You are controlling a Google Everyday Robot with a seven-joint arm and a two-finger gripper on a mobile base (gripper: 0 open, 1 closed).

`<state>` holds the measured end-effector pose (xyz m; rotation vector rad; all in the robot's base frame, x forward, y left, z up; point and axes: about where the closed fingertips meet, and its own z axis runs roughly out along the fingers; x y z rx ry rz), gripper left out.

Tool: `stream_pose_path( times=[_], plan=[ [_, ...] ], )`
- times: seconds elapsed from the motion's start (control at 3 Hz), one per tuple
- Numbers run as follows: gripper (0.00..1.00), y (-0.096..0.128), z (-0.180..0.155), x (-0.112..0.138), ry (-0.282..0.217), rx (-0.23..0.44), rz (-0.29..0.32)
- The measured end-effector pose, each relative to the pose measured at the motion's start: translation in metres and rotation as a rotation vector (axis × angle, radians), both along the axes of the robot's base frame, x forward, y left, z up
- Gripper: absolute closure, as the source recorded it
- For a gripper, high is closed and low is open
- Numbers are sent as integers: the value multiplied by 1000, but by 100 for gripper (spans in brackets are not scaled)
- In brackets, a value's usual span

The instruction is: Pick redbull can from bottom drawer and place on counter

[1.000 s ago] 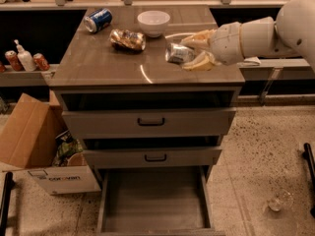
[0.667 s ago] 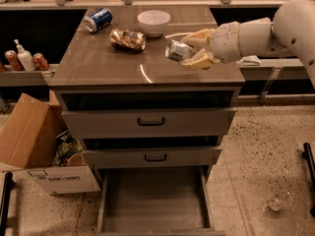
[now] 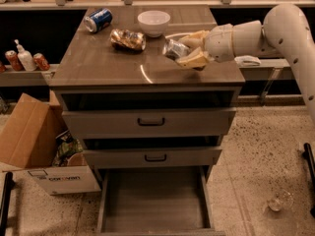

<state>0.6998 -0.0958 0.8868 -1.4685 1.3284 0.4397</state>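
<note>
So the redbull can is gripped between the tan fingers of the hand, which is held over the right side of the tabletop, just right of the foil packet. Whether the can is touching the surface can't be told. The bottom drawer is pulled out, and a blue soda can is laid at the back left.

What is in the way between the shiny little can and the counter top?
Nothing visible. The gripper holds the redbull can over a bare part of the counter. The foil packet and the white bowl sit off to one side, not under it.
</note>
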Motion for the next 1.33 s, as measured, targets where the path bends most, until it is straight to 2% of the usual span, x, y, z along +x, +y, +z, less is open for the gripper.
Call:
stream_pose_path(
  times=[0.33,1.33],
  plan=[
    [74,5,-4,14,44,28,-9],
    [4,9,-16,29,96,86,-15]
  ],
)
